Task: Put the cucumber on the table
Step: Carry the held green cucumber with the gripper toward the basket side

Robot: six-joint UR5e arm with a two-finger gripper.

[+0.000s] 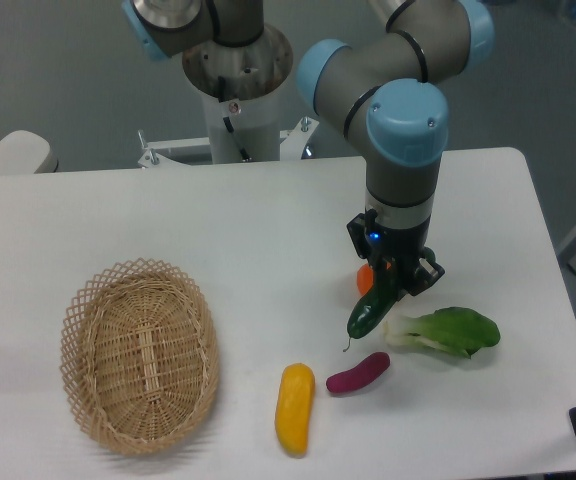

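The dark green cucumber (370,312) hangs tilted from my gripper (396,283), its lower end with the thin stem tip pointing down-left, toward the white table (268,230). My gripper is shut on the cucumber's middle, which is hidden between the fingers. I cannot tell whether the stem tip touches the tabletop.
A bok choy (448,332) lies just right of the cucumber. A purple eggplant (358,373) and a yellow vegetable (295,408) lie in front of it. An orange object (364,279) shows partly behind the gripper. An oval wicker basket (140,353) sits at the front left.
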